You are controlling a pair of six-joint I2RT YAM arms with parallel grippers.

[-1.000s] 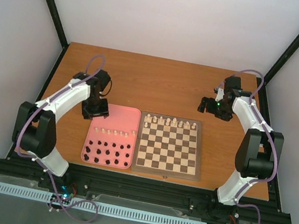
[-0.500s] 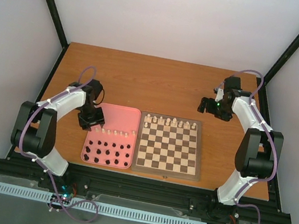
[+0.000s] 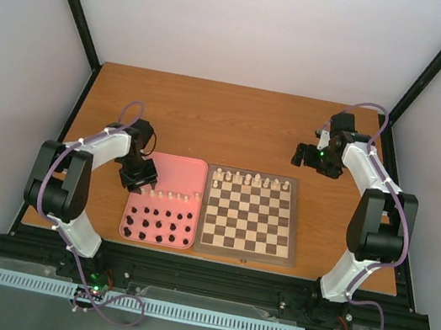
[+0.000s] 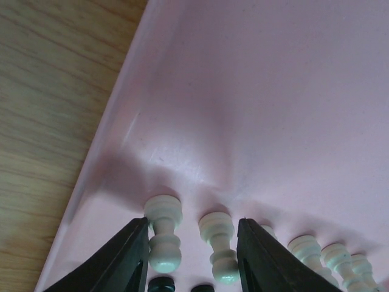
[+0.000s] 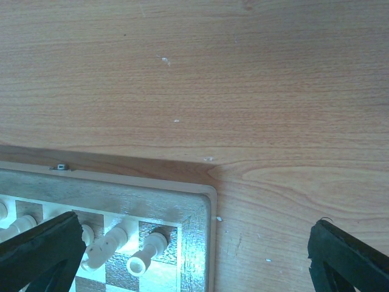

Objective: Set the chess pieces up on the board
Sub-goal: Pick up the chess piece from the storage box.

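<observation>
top external: wooden chessboard (image 3: 246,221) sits on the brown table (image 3: 228,124), its left edge against a pink tray (image 3: 180,173). a row of cream pieces (image 3: 254,179) stands along the board's far edge. on the tray, a row of cream pawns (image 3: 170,196) stands about mid-tray, with three rows of black pieces (image 3: 158,227) nearer the arms. left gripper (image 3: 139,178) is low over the tray's far left part, at the left end of the pawn row. left wrist view: its two dark fingers (image 4: 130,258) are apart, not clamped on anything, with the two end pawns upright between them. the leftmost pawn is just beside the left finger, can't tell if touching. more pawns run off to the right, outside the jaws. right gripper (image 3: 302,155) hangs above bare table beyond the board's far right corner. right wrist view: jaws spread wide, nothing between them. the board's corner and a few cream pieces show at lower left.
</observation>
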